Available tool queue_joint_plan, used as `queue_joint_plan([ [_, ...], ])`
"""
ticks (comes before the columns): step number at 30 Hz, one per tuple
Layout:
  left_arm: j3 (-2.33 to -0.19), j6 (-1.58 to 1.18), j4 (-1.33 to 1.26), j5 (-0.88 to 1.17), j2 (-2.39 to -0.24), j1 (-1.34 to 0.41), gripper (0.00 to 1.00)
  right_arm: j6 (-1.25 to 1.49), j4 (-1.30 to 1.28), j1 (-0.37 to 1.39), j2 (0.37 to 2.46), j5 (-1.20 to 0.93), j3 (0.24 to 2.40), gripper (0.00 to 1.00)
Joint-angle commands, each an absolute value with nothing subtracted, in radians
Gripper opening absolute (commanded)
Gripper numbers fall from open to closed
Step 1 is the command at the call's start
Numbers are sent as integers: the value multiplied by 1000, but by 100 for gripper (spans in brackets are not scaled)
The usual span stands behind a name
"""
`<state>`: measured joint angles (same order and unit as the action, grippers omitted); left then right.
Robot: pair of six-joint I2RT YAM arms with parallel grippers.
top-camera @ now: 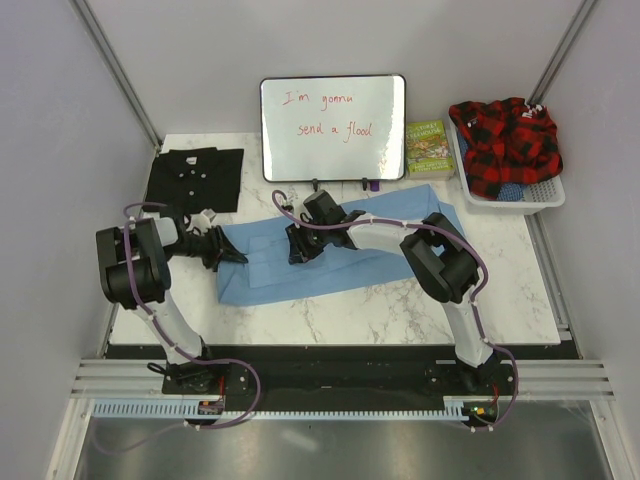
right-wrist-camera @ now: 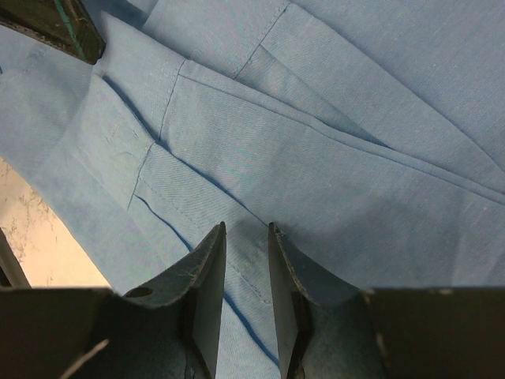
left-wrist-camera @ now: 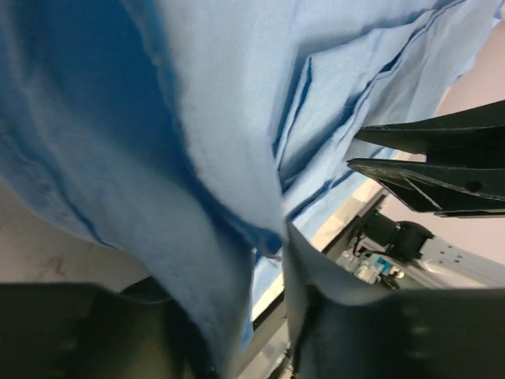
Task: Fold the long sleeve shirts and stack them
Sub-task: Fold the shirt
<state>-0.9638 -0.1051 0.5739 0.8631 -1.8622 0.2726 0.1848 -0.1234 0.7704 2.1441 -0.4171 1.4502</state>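
**Both hands on the blue shirt, mid-worktop**

Blue shirt (top-camera: pixel 350 255) is lying across the middle of the worktop (top-camera: pixel 400 310). Left hand (top-camera: pixel 232 256) is clenched on its left edge, with cloth bunched between the fingers. Right hand (top-camera: pixel 297 250) is near it, slightly open over the cloth by a seam, and the right arm reaches across the shirt.

Black shirt (top-camera: pixel 195 178) sits folded at the back left, close to the blue one. Behind are a whiteboard (top-camera: pixel 333 128), a book (top-camera: pixel 428 148) just beside it, and a basket (top-camera: pixel 530 205) holding red plaid cloth (top-camera: pixel 505 140).

Bright, even light; light blue shirt (left-wrist-camera: pixel 197 158) blurred in the left wrist view.
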Motion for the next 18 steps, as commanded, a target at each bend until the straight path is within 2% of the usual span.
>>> queue_joint_plan([
  [1,-962,-113,526,838,-1787,270,32,195,-123,781,2163,-420,1483,36],
  [5,-1008,-94,586,807,-1769,259,11,201,-127,782,2117,-436,1493,40],
  [6,-1026,-77,624,793,-1772,261,2,198,-138,781,2090,-439,1496,45],
  [8,-1043,-57,658,747,-1769,259,2,186,-150,778,2054,-443,1493,50],
  [9,-1061,-32,693,732,-1763,259,2,178,-170,775,2019,-443,1490,55],
  [12,-1097,-6,735,674,-1743,261,2,164,-208,744,1950,-460,1470,60],
  [18,-1198,63,848,588,-1689,261,2,132,-325,592,1847,-520,1373,61],
])
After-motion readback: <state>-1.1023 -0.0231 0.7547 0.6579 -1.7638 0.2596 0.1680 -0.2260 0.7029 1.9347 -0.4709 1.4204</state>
